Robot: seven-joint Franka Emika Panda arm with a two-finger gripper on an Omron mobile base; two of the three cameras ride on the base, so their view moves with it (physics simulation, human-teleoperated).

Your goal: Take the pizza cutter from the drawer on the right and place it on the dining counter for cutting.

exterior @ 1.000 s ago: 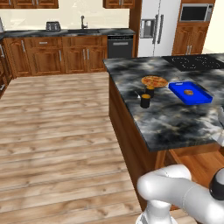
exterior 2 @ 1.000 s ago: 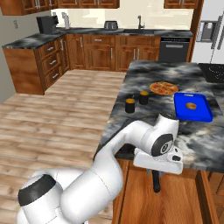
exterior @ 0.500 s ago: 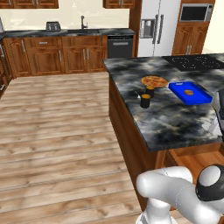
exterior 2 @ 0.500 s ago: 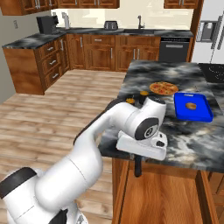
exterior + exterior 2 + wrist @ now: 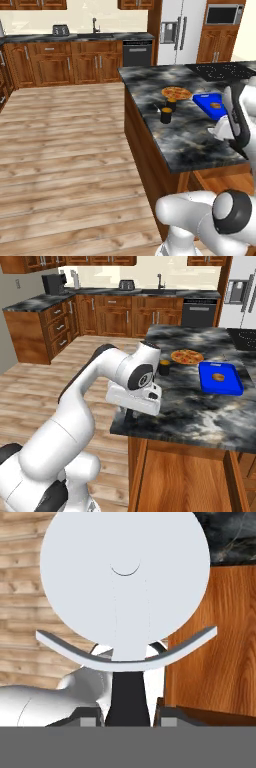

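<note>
Already the pizza cutter point(image 5: 125, 587) is being carried, clamped by its handle in the end effector point(image 5: 127, 714); placing on the dining tabletop point(image 5: 200, 406) is remaining.

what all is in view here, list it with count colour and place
pizza cutter: 1, silver-white wheel, black handle, held in the gripper, seen in the hand view
pizza: 1, orange, on the dining counter
shakers: 2, dark, beside the pizza
board: 1, blue, on the counter right of the pizza, a small brown item on it
dining counter: 1, dark marbled top, wood base
drawer: 1, reddish-brown, open below the counter edge
fridge: 1, white, back wall
gripper: 1, dark fingers, shut on the cutter handle
</note>
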